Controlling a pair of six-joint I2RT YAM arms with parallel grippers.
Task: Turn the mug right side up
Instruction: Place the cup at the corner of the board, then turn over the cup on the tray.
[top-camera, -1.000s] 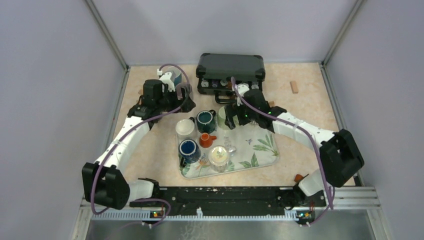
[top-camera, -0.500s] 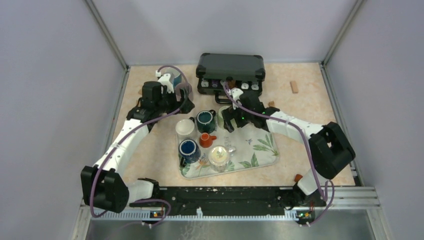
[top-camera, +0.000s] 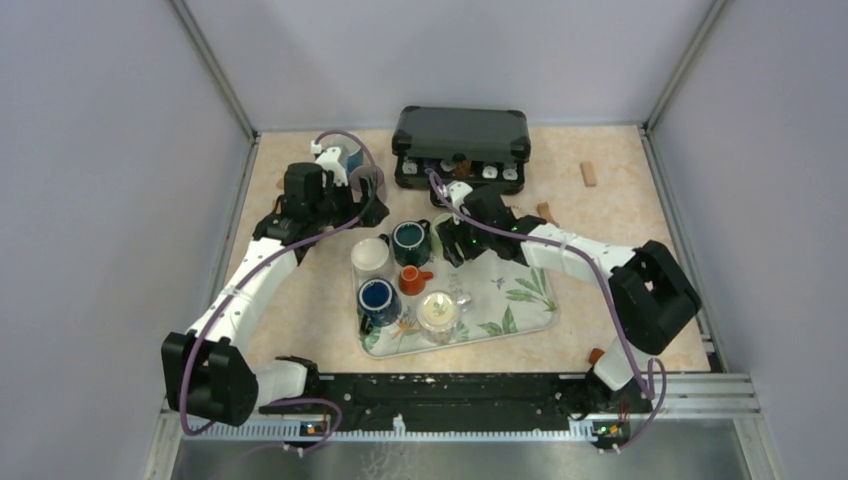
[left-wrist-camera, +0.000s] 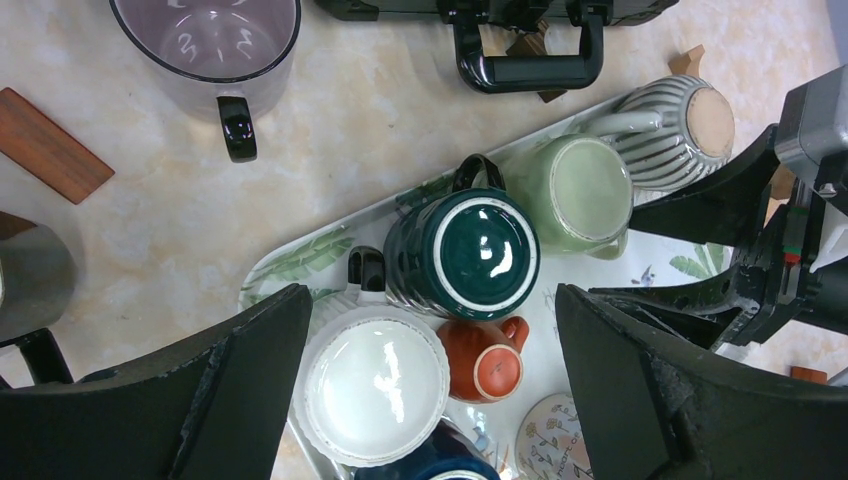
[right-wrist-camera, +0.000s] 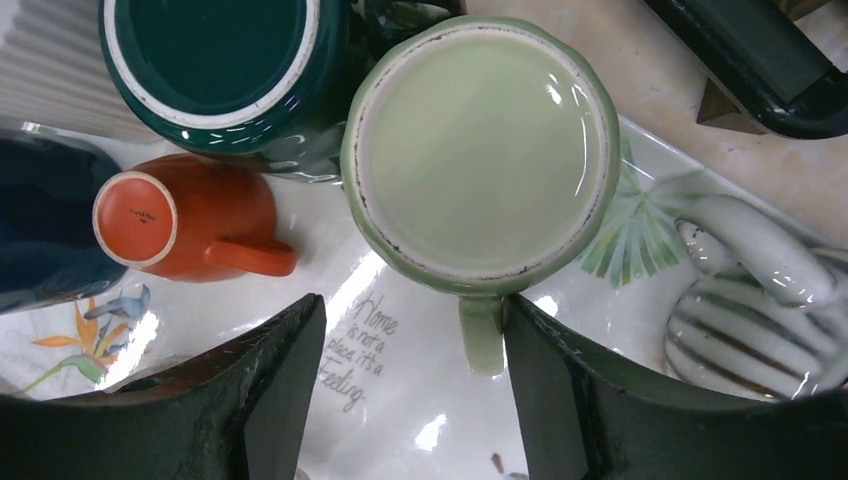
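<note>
Green mug base-up on leaf-print tray

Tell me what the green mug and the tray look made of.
Green mug: likely glazed ceramic; glossy highlights, rough darker foot ring.
Tray: glossy white, printed leaves and lettering; perhaps melamine or other plastic, cannot tell.
</note>
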